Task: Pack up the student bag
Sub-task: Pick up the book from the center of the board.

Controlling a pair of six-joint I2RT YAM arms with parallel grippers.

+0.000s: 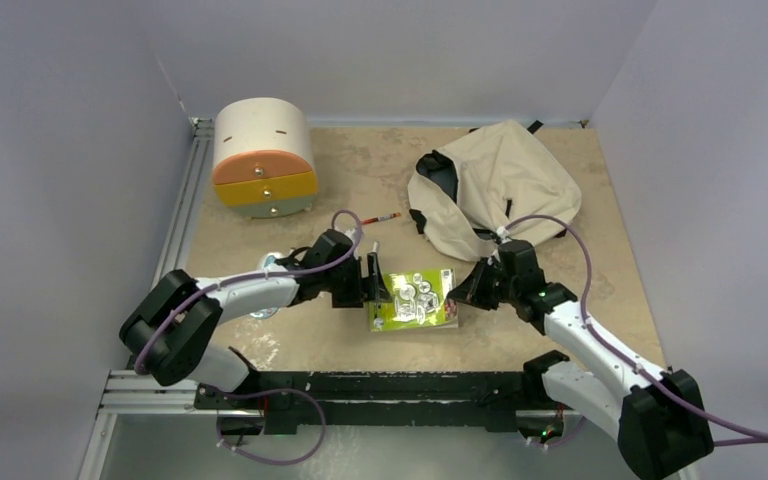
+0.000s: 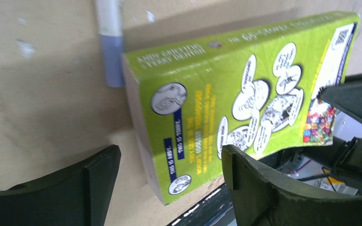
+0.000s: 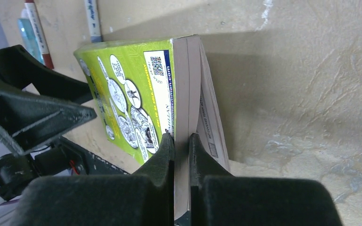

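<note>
Green paperback gripped for packing
Right pincer clamped its page edge, presumably for carrying; left pincer stood apart at the opposite end.

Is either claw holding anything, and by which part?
The right gripper pinches the green book by its open page edge; the left gripper is open, gripping nothing.

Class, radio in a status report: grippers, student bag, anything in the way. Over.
Left gripper open at green book. Right gripper shut on book's page edge. Student bag slumped beyond. Pen lies left of bag.
</note>
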